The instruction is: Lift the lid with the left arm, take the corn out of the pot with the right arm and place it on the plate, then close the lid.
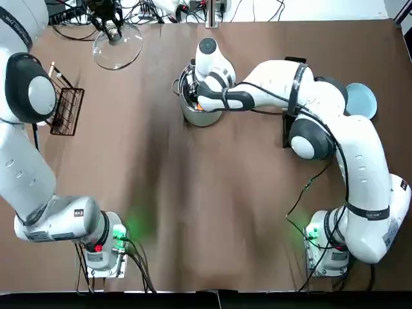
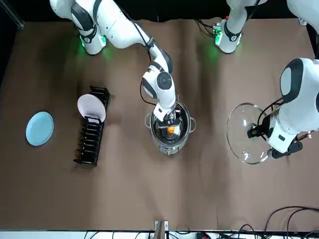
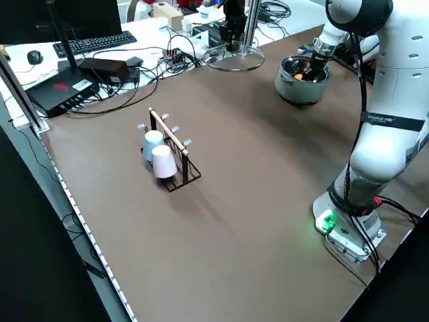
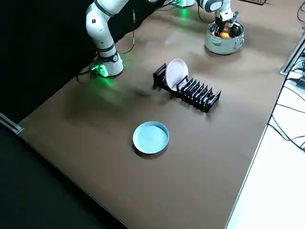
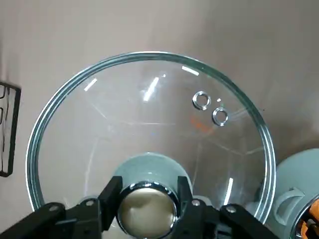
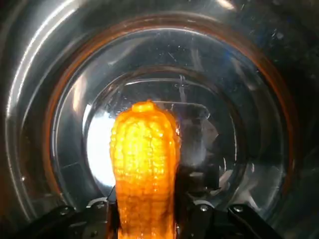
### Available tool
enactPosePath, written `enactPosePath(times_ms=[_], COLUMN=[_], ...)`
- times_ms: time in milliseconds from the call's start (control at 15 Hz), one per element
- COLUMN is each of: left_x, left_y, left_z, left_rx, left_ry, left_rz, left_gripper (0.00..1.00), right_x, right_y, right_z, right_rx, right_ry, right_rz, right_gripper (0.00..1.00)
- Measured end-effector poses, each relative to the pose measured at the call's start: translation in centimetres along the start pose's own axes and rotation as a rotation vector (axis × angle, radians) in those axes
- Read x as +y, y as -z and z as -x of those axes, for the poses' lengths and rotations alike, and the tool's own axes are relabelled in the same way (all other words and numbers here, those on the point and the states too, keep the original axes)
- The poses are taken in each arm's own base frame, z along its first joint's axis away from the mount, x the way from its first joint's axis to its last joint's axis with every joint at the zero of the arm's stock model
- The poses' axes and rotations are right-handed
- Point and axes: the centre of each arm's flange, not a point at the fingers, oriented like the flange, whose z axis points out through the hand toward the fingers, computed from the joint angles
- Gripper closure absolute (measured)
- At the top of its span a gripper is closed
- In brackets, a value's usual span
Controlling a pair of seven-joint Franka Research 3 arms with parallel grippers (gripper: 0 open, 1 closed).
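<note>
The steel pot (image 2: pixel 172 144) stands uncovered near the table's middle. My right gripper (image 2: pixel 170 121) reaches down into it. In the right wrist view the orange-yellow corn (image 6: pixel 144 159) stands on end inside the pot (image 6: pixel 259 89), and the gripper (image 6: pixel 147 219) is shut on its lower part. My left gripper (image 2: pixel 256 130) is shut on the knob (image 5: pixel 146 209) of the glass lid (image 5: pixel 149 109), holding it off to the robot's left of the pot. The light-blue plate (image 1: pixel 360 100) lies flat on the robot's right.
A black dish rack (image 2: pixel 92 139) with one white plate (image 2: pixel 91 108) stands between the pot and the blue plate. A small wire cup rack (image 1: pixel 64 109) with cups (image 3: pixel 159 157) is on the left. Cables and electronics lie beyond the far edge.
</note>
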Motion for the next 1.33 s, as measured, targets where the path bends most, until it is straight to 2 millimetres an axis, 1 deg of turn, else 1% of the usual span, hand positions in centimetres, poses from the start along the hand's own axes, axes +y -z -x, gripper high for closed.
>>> enactPosePath(times_ms=[267,467,667,800,867,933,1000,1133,1333], left_x=[0.3,0.4,1.0,2.6,3.9,7.6,9.6,13.8,19.9], left_y=[0.0,0.0,0.1,0.4,0.5,0.7,0.8,1.0,0.5], left_z=[0.1,0.2,0.4,1.0,1.6,3.4,4.6,7.2,11.5], left_rx=[0.000,0.000,-0.001,-0.006,-0.008,-0.016,-0.021,-0.030,-0.026], left_ry=[-0.004,-0.007,-0.011,-0.007,-0.002,0.014,0.019,0.019,0.005], left_rz=[0.000,0.000,0.009,0.030,0.038,0.056,0.064,0.072,0.054], left_gripper=[0.50,0.50,0.50,0.50,0.50,0.50,0.50,0.50,0.50], right_x=[0.2,0.3,-0.1,-0.4,-0.4,-0.2,-0.1,0.4,1.8], right_y=[0.1,0.7,2.7,4.5,5.2,6.4,7.0,8.4,10.6], right_z=[-0.3,-0.9,-1.5,-1.8,-1.8,-1.6,-1.8,-2.5,-4.0], right_rx=[0.004,0.015,0.040,0.053,0.046,0.020,0.020,0.027,0.037], right_ry=[-0.004,-0.009,-0.011,-0.011,-0.010,-0.011,-0.013,-0.026,-0.052], right_rz=[0.001,-0.005,-0.026,-0.037,-0.028,0.003,0.006,0.004,0.001], right_gripper=[0.59,0.59,0.59,0.59,0.59,0.59,0.59,0.59,0.59])
